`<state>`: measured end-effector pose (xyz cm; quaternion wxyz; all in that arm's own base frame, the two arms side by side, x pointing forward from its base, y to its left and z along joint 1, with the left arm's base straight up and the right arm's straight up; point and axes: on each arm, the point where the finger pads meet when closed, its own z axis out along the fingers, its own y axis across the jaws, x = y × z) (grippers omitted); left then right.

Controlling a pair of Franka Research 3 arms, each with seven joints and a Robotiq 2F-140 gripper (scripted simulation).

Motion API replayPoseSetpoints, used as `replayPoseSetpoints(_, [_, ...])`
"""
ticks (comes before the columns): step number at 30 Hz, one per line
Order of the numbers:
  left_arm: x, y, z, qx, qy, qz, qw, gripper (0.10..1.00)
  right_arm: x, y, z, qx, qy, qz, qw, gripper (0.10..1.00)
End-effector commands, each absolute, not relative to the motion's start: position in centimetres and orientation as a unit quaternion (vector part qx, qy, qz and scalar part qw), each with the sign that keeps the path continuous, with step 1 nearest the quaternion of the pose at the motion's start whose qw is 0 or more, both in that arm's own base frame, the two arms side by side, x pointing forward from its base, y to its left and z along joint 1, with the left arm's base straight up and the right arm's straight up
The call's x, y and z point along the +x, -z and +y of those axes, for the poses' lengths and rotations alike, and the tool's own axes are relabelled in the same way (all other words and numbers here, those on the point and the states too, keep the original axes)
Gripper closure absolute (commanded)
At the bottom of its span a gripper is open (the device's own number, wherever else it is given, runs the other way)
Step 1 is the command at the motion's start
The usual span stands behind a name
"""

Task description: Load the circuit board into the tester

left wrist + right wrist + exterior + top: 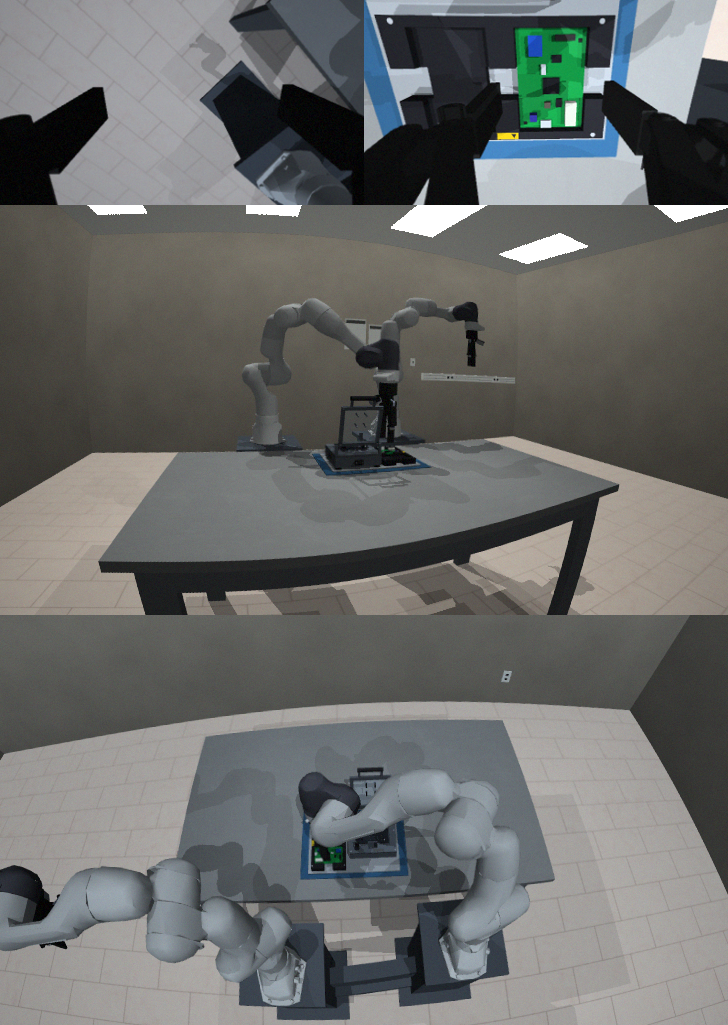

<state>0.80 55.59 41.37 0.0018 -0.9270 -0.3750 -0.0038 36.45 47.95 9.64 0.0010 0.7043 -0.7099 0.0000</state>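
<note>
The green circuit board (567,73) (336,854) (389,452) lies component side up in the right-hand pocket of the black tray (455,21) (405,459), as the right wrist view shows it. Its large white connector (571,113) is at the lower right corner there. My right gripper (551,97) (390,439) is partly open and empty above the board, fingers either side of it. The tester (374,854) (354,457) stands beside the tray, its lid (342,424) (367,779) raised. The lone black post and the pins cannot be made out. My left gripper (192,102) (471,363) is wide open and empty.
The blue-edged plate (356,876) (547,151) lies under tester and tray on the grey table (448,742) (254,515). The tray's other pocket is empty, with a yellow mark (508,135) nearby. My left gripper hangs over the floor. The right arm hides part of the tester from above.
</note>
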Motion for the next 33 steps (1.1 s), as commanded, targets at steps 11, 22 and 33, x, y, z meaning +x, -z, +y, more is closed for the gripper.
replayPoseSetpoints(11, [0.8, -41.4, 55.6, -0.927, 0.004, -0.375, 0.002, 0.098, 36.5, -9.2, 48.0, 0.702, 0.0, -0.712, 0.0, 0.475])
replayPoseSetpoints(22, [0.8, -41.4, 55.6, -0.927, 0.004, -0.375, 0.002, 0.098, 36.4, -8.0, 48.0, 0.702, 0.0, -0.712, 0.0, 0.475])
replayPoseSetpoints(33, [0.8, -41.4, 55.6, -0.927, 0.004, -0.375, 0.002, 0.098, 36.4, -6.3, 47.9, 0.702, 0.0, -0.712, 0.0, 0.475])
